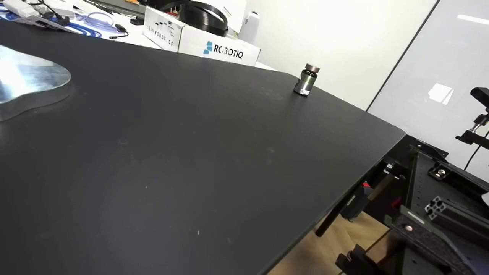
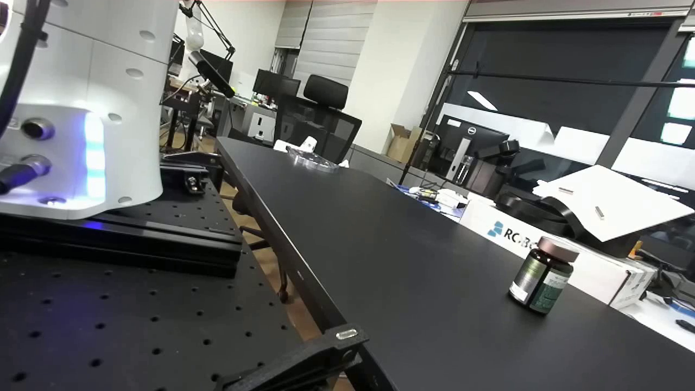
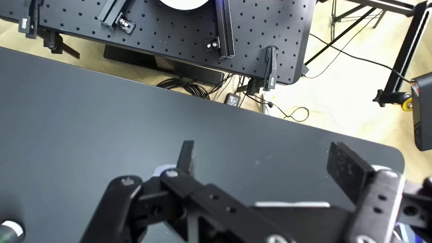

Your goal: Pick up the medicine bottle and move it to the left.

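The medicine bottle [image 1: 305, 81] is dark with a brown cap and a green-white label. It stands upright on the black table near its far edge. It also stands upright in an exterior view [image 2: 542, 278] at the right, beside the Robotiq box. In the wrist view only part of the bottle [image 3: 10, 232] shows, cut off at the bottom left corner. My gripper [image 3: 266, 157] shows only in the wrist view. Its fingers are wide apart with nothing between them, over the black table. The bottle lies well to the left of the fingers in that view.
The black table [image 1: 191, 152] has an open gap to the perforated black base plate [image 3: 256, 30]. A white Robotiq box [image 1: 217, 47] stands behind the table. A shiny see-through object [image 1: 34, 76] lies on the table, also in an exterior view [image 2: 312, 160].
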Tool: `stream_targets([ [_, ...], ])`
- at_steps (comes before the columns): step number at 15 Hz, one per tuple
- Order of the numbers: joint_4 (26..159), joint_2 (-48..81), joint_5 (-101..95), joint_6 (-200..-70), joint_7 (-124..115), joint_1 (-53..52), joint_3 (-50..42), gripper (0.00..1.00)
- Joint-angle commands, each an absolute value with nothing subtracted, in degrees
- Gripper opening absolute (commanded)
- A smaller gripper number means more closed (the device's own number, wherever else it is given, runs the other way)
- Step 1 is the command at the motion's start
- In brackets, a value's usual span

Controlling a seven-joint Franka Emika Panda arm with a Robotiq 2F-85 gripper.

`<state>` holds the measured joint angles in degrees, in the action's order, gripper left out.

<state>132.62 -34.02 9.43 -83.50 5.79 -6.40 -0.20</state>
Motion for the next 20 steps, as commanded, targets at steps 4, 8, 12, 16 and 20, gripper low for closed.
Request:
stream_targets([
  [4, 128.98, -28.82, 0.69, -94.37, 12.72, -2.68, -2.52, 1.00],
  [8, 121.39, -19.65, 0.19, -104.50, 12.31, 1.73, -7.47, 1.00],
  [12, 109.95, -8.02, 2.70, -110.56, 12.11, 4.85, -11.13, 1.00],
  [16, 99.34, 3.46, 3.17, -115.19, 11.80, 7.80, -12.14, 1.00],
  [20, 91.42, 14.02, 5.09, -116.47, 12.36, 11.39, -12.09, 1.00],
])
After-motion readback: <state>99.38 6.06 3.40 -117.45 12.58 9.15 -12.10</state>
